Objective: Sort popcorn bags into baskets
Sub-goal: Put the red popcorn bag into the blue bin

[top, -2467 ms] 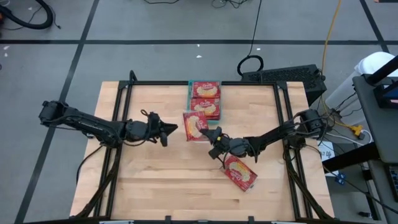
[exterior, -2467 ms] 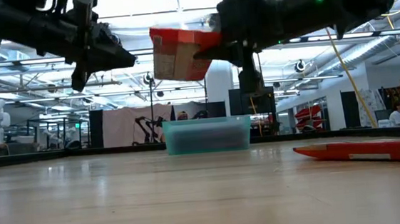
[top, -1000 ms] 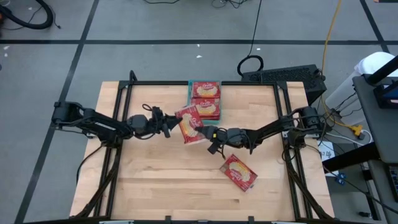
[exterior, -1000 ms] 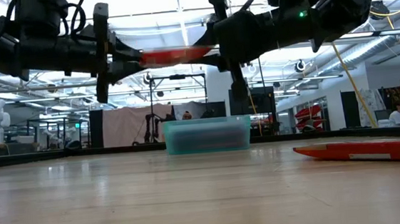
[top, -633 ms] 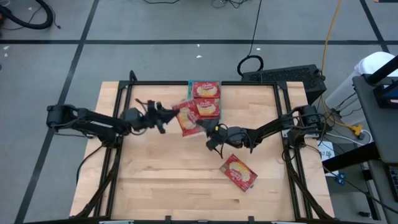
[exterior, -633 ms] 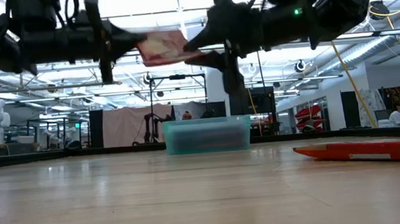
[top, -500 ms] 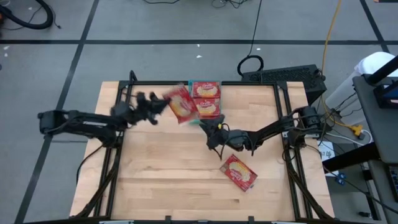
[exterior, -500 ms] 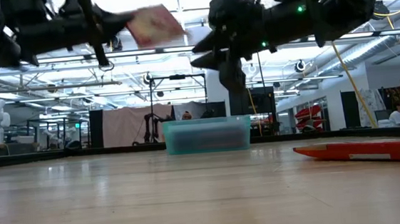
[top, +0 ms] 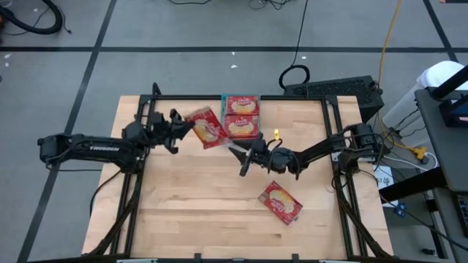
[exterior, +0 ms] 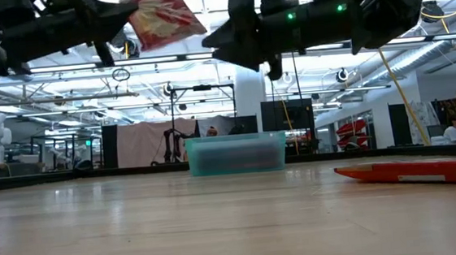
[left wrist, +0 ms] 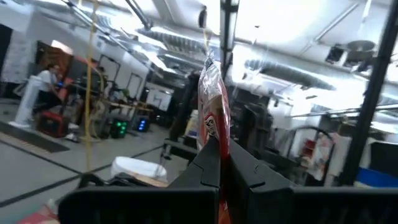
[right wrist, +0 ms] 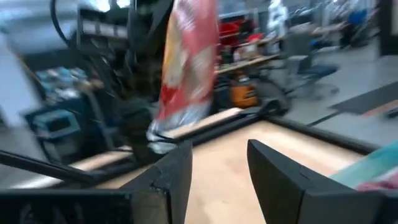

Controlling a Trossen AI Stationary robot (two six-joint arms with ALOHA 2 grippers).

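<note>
The left end effector (top: 178,126) is pinching a red bag (top: 205,127) by its edge, holding it in the air near the far edge of the desk (top: 190,212), just beside the left side of the teal basket (top: 224,100). The left wrist view shows the fingers (left wrist: 211,163) pressed together on the thin edge of the bag, which stands up from them. The right end effector (top: 247,156) hangs a little toward the middle of the desk with its fingers (right wrist: 179,174) spread and nothing between them.

The step in hand looks like carrying this bag over the basket and letting it go. To do it well, the left arm should bring the bag fully over the basket's opening, turn it flat so it lies on the bags already there rather than catching the rim, lower it close, and only then spread the fingers. The grip is on one edge, so the bag may swing; a slow move should keep it steady. The right arm should stay clear of the basket, since the two arms are near each other.

Count: one basket, at the far edge. Two bags show in it in the high view (top: 240,104) (top: 242,126); any beneath are hidden. One bag is in the air. One bag (top: 281,202) lies on the desk toward the near right corner.
</note>
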